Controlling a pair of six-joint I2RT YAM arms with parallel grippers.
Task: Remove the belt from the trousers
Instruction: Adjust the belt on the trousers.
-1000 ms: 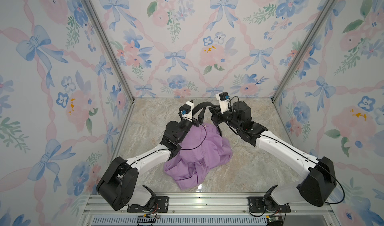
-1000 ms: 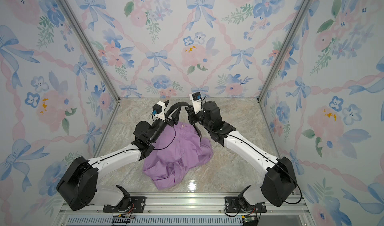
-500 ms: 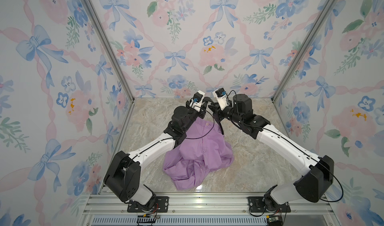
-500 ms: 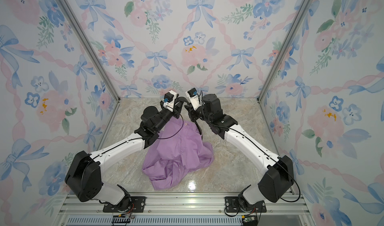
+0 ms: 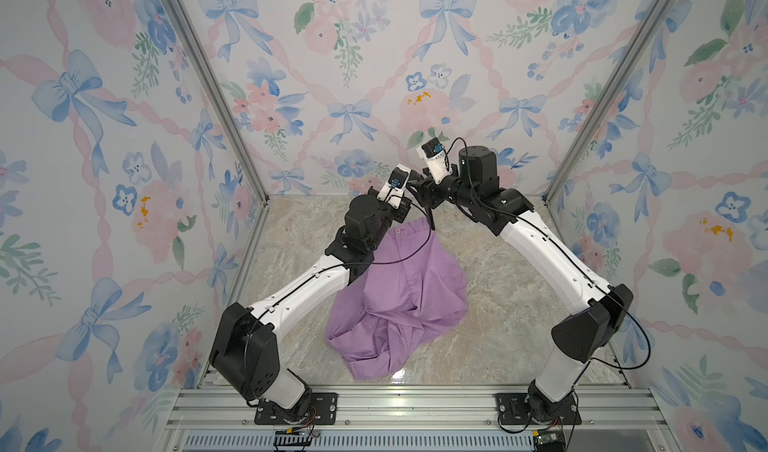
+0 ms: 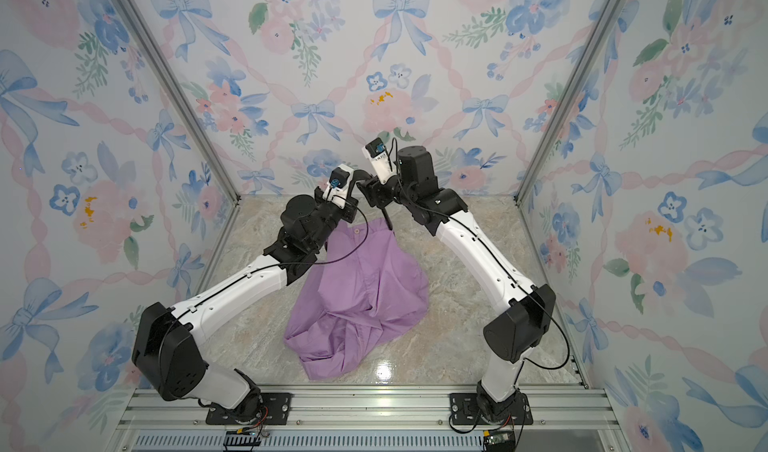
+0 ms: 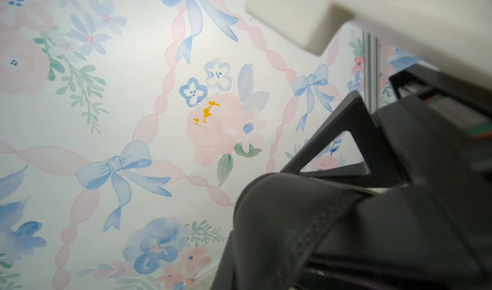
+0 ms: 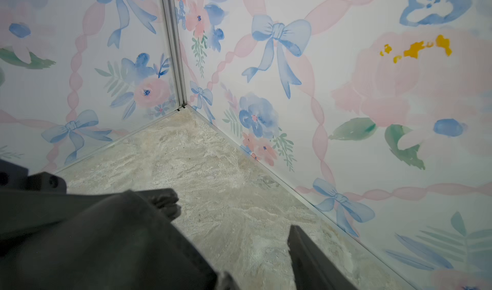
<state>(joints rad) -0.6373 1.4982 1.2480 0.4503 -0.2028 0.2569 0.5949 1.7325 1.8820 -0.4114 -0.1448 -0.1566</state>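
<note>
The lilac trousers point(image 5: 399, 288) hang from their raised waist, with a small button at the top, down to a crumpled heap on the floor. Just above the waist, my left gripper point(image 5: 409, 194) is shut on the black belt point(image 7: 279, 222). The strap fills the foreground of the left wrist view. A short end of the belt point(image 5: 431, 221) dangles beside the trousers' top edge. My right gripper point(image 5: 420, 198) sits right against the left one. Its jaws are open, one finger point(image 8: 306, 256) standing apart with bare floor showing in the gap. The belt point(image 8: 93, 243) lies along the other side.
The marble-patterned floor point(image 5: 498, 304) is enclosed by floral walls point(image 5: 353, 76) on three sides. The back wall is close behind both grippers. An aluminium rail point(image 5: 415, 404) with both arm bases runs along the front. A thin black cable point(image 5: 399, 259) from the left arm crosses the trousers.
My left gripper moved up and toward the back wall, beside the right gripper and shut on the belt. My right gripper opened. The trousers' waist rose a little.
</note>
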